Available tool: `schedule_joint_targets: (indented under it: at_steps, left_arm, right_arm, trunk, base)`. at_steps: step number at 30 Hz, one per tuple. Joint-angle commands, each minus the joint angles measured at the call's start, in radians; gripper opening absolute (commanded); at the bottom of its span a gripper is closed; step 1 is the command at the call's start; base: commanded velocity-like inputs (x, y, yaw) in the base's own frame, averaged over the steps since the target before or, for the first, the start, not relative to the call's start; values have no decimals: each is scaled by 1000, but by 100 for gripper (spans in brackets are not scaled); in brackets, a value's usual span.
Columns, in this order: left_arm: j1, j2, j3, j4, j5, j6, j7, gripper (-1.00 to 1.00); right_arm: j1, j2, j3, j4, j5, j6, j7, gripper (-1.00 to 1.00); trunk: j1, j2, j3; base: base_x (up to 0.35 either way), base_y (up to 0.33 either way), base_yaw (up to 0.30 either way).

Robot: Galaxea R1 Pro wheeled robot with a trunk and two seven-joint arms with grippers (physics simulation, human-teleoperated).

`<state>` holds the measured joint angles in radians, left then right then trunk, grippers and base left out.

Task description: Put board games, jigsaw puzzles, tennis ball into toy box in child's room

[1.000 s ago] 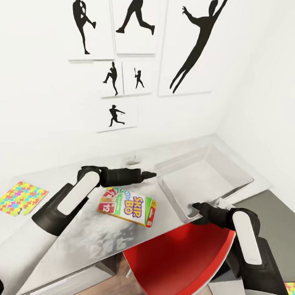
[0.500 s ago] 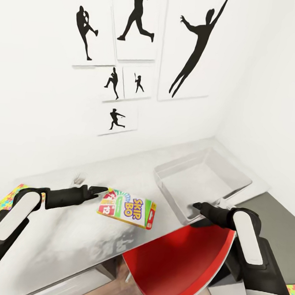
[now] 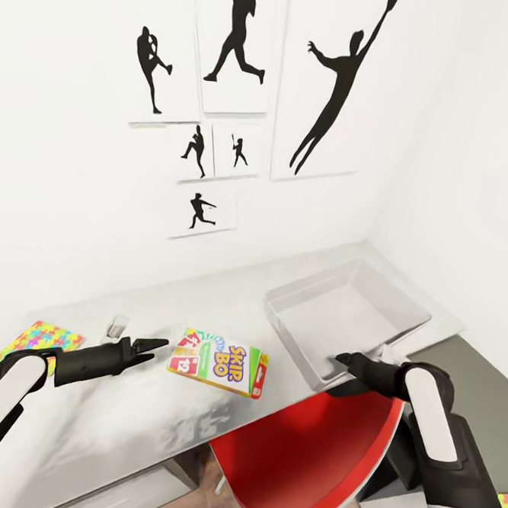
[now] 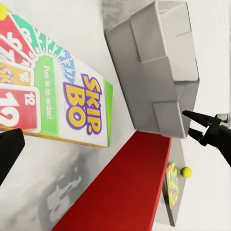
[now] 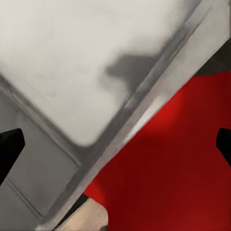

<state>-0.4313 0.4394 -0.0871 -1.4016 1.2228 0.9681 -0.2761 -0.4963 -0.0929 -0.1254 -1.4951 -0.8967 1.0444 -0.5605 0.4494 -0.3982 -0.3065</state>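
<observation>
Now the Skip-Bo box (image 3: 219, 363) is seen lying flat on the table (image 3: 119, 419), untouched by either pincer.

The left pincer (image 3: 151, 346) is held just beside the box's end, parted and empty (one dark fingertip (image 4: 8, 151) shows in its wrist view). The right pincer (image 3: 345, 358) is poised at the near rim of the toy box (image 3: 341, 310), wide open, nothing held. A jigsaw puzzle (image 3: 37, 342) lies at the table's left end; another puzzle (image 4: 172, 185) and the tennis ball (image 4: 186, 172) are seen beyond the red chair (image 3: 299, 456).
</observation>
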Motion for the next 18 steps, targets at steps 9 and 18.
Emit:
schedule_joint_targets:
  at_steps: [9,18]
  left_arm:
    - [3,4,1,0,-7,3,-16,100]
    - [3,4,1,0,-7,4,-17,100]
  right_arm:
    - [30,0,-2,-4,-11,3,-8,100]
    - [48,-1,-4,-49,-16,3,-7,100]
  trunk:
    - [1,-2,13]
    - [1,-2,27]
  base:
    - [0,0,0]
    - [0,0,0]
